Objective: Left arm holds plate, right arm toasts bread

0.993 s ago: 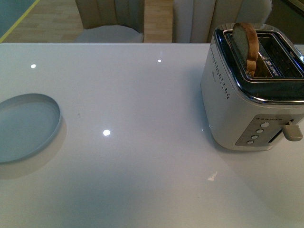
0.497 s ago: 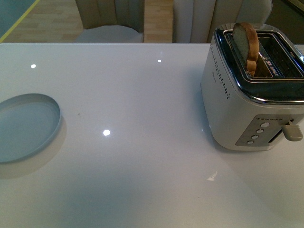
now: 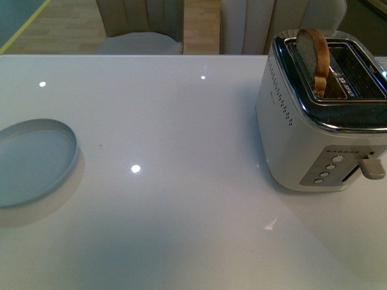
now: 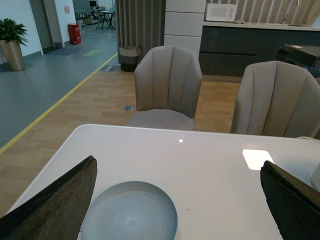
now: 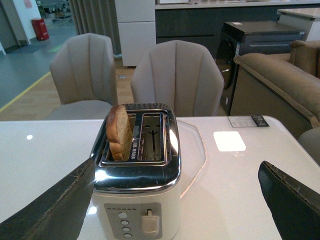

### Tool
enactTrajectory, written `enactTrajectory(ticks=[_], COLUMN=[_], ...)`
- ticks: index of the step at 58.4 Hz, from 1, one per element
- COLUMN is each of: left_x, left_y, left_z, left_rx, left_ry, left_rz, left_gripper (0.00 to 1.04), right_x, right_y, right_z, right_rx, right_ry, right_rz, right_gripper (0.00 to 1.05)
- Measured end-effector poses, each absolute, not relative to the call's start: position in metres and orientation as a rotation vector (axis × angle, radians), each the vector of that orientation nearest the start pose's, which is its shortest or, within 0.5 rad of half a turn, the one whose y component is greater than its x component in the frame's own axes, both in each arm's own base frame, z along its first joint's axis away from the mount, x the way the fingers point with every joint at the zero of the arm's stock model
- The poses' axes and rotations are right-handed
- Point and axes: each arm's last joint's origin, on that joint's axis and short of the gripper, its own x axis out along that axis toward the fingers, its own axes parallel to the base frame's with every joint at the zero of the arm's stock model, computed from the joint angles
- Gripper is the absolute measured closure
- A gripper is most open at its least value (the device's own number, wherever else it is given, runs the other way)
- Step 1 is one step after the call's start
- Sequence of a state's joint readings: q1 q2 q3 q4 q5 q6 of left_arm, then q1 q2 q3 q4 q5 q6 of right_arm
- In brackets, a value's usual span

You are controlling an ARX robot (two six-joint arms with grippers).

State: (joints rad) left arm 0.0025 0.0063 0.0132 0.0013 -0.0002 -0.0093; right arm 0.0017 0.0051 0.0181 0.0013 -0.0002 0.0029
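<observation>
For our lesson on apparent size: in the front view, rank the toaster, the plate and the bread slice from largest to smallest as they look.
1. Toaster, though partly cut off.
2. Plate, also cut off.
3. Bread slice, clearly smallest, partly sunk in its slot.

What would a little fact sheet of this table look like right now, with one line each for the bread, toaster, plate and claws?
bread: one slice standing upright in the toaster's left slot, top half sticking out
toaster: white with chrome top, on the table's right side, lever on its front
plate: pale blue-grey, empty, on the table's left side, far from the toaster
left claw: open, facing the plate, not touching it
right claw: open, facing the toaster, holding nothing
table: glossy white
</observation>
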Motion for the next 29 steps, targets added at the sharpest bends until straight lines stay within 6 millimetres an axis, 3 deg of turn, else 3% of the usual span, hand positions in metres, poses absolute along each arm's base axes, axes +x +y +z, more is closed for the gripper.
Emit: enactTrajectory(ticks=[29], left_x=[0.0973], left_y=[0.0002], left_z=[0.1676], left_rx=[-0.009], left_ry=[-0.008], left_rz=[0.003], left_gripper=[0.07], right_x=[0.0969], right_y=[0.0002], right_z=[0.1694], right_rx=[0.003], right_ry=[-0.014], right_rz=[0.002], right_gripper=[0.09])
